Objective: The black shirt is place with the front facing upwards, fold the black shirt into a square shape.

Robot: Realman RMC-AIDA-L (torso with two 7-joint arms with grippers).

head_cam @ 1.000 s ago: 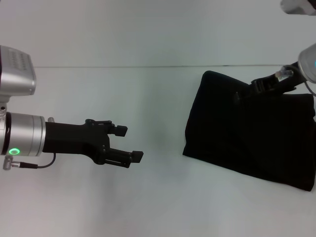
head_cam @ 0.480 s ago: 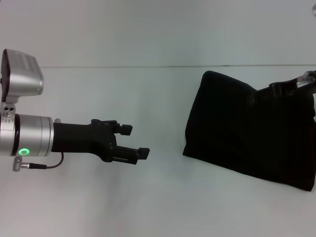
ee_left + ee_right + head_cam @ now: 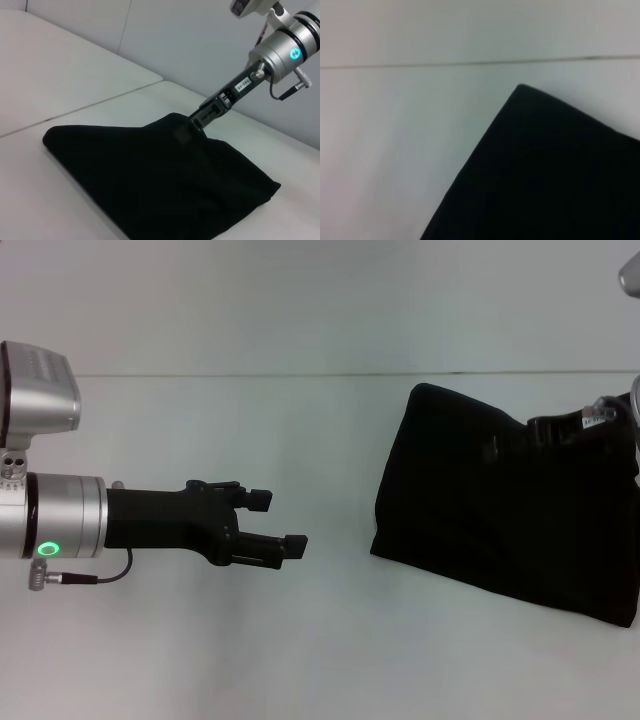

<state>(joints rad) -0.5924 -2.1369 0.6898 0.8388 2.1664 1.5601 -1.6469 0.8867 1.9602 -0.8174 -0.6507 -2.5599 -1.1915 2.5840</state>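
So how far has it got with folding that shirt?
Mostly done, it seems: the black shirt already lies as a compact, roughly four-sided bundle on the white table. Now: the right claw is at the bundle's far top edge, where the cloth peaks. The left claw hovers open, apart from it. Left: flattening and squaring it.

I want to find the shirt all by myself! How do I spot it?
Look at the white table, then over to the robot's right side. The black shirt lies there, folded into a soft dark bundle, with the right pincer at its top edge; the left pincer hangs apart, open.
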